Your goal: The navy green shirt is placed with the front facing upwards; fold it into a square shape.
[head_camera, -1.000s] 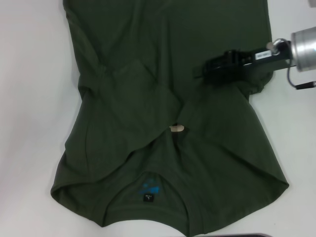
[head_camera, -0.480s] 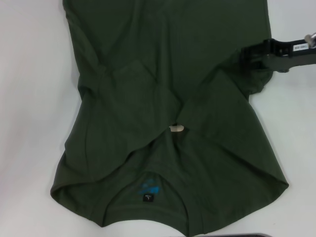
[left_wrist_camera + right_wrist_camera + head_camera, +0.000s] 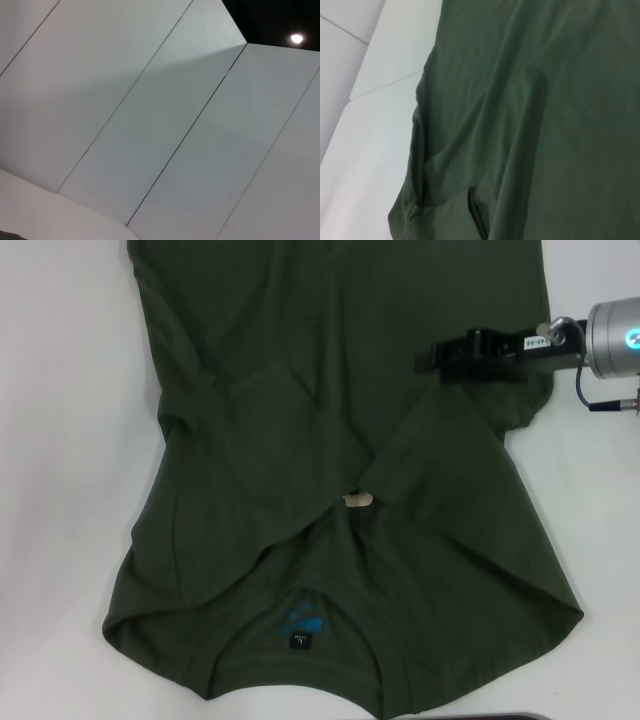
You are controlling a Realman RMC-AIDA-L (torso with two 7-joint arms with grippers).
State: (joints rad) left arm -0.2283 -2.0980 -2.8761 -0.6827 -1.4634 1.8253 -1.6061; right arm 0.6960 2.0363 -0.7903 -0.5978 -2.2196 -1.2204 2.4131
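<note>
The navy green shirt [image 3: 300, 390] lies spread on the white table, collar toward the front edge, with both sides folded in so they meet near the middle. A small black neck tag [image 3: 300, 641] under blue print shows inside the collar. A scrap of cream lettering [image 3: 358, 500] peeks out where the folds meet. My right gripper [image 3: 432, 359] reaches in from the right, just above the shirt's right part, near the top of the right fold. The right wrist view shows shirt fabric [image 3: 545, 125] with a hemmed edge and bare white table on the left. My left gripper is out of view.
The white table [image 3: 60, 440] shows bare on the left and right [image 3: 600, 520] of the shirt. A dark object [image 3: 500, 717] lies along the front edge. The left wrist view holds pale wall panels [image 3: 150, 125] and a dark corner with a bright lamp.
The right gripper drew back to the right edge half a second ago and has now come back left over the shirt. The shirt's folds have not shifted.
</note>
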